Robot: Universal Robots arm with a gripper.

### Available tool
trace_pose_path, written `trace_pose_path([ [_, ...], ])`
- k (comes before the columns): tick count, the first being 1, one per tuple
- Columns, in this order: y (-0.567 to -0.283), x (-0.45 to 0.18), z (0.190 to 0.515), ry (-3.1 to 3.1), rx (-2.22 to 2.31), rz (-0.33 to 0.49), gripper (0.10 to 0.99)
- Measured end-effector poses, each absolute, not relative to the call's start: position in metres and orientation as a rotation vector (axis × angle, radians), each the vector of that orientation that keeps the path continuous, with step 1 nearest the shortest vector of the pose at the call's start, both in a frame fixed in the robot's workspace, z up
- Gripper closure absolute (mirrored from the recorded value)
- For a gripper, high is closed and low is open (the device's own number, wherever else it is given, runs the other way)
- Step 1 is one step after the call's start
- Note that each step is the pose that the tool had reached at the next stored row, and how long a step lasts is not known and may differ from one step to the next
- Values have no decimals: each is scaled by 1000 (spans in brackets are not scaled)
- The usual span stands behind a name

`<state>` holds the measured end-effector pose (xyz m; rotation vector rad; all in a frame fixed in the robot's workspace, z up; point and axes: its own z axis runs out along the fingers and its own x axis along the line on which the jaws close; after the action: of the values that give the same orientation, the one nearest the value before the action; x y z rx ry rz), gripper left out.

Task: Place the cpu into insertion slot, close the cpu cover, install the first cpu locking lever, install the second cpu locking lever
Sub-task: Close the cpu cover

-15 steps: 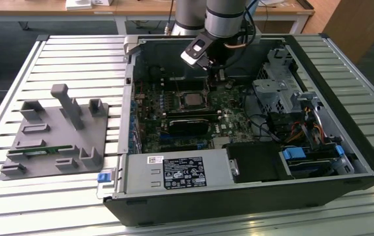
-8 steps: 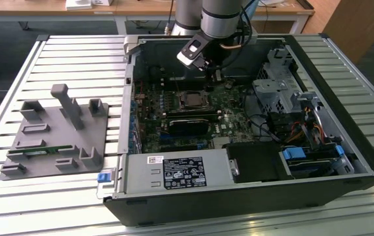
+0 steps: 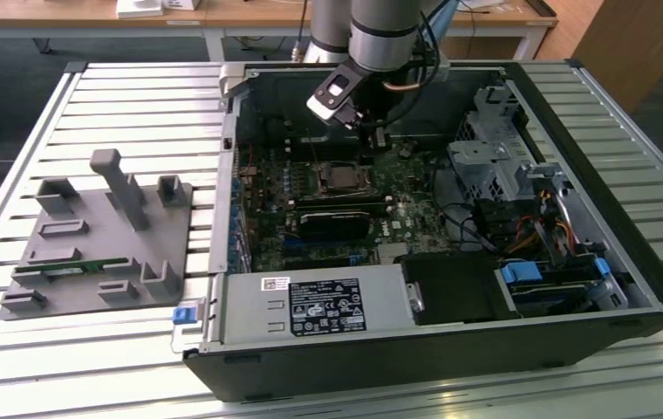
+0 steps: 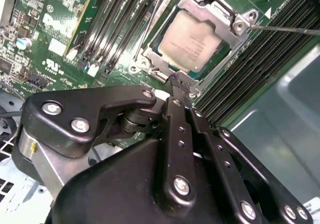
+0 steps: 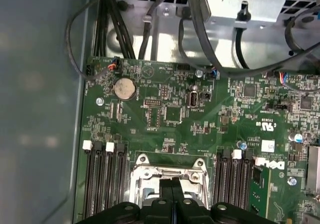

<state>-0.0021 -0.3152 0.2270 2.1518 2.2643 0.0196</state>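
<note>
Ok so status check: the cpu [image 4: 192, 39] is seated in the insertion slot [image 3: 340, 177], pale metal face up, on the green motherboard [image 5: 170, 114] inside the open computer case [image 3: 425, 371]. So step one looks done.

The cpu cover [image 4: 156, 59] also looks done. The silver frame lies flat around the chip's edges in the second wrist view, and the first wrist view shows it lying flat on the socket too.

The levers are the part I'm not sure about. There's a thin locking lever [image 4: 285, 30] running off from one corner of the socket. From this angle I honestly can't tell if it's hooked under its catch or just resting loose. My guess is the lever steps are what's left.

The gripper [image 4: 178, 82] has its two fingers pressed together with nothing between them. The tips sit right at the edge of the socket frame, on the side away from that lever. I can't say whether they touch it.
</note>
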Motion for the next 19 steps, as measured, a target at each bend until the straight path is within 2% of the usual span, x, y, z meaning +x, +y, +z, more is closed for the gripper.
trace_pose_path([
  [19, -315, -25, 222, 2264, 2152, 19, 980],
])
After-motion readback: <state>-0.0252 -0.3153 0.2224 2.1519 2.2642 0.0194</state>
